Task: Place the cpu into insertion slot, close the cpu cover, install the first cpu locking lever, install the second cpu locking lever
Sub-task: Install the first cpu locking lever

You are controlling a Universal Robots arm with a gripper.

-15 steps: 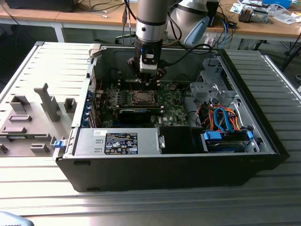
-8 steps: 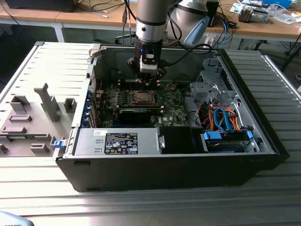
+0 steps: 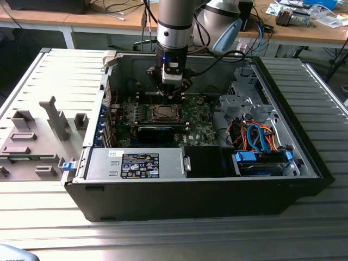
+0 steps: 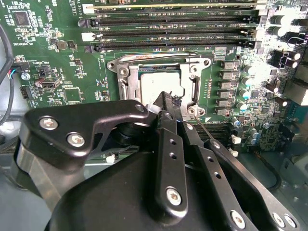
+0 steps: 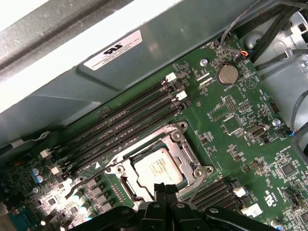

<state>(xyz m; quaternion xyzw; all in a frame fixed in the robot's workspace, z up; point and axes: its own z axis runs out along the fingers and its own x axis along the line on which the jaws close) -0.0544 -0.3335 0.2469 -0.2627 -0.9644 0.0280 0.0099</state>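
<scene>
Outside, grey ribbed table [image 3: 304, 217] bears open computer case [image 3: 163, 201]; wooden desks [image 3: 103, 20] behind.

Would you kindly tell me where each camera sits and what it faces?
Exterior view: off the arm, above the open computer case, facing the arm and gripper over the motherboard.
First wrist view: on the arm, facing the cpu past the gripper.
Second wrist view: on the arm, behind the gripper.
Both wrist views share the cpu.
</scene>
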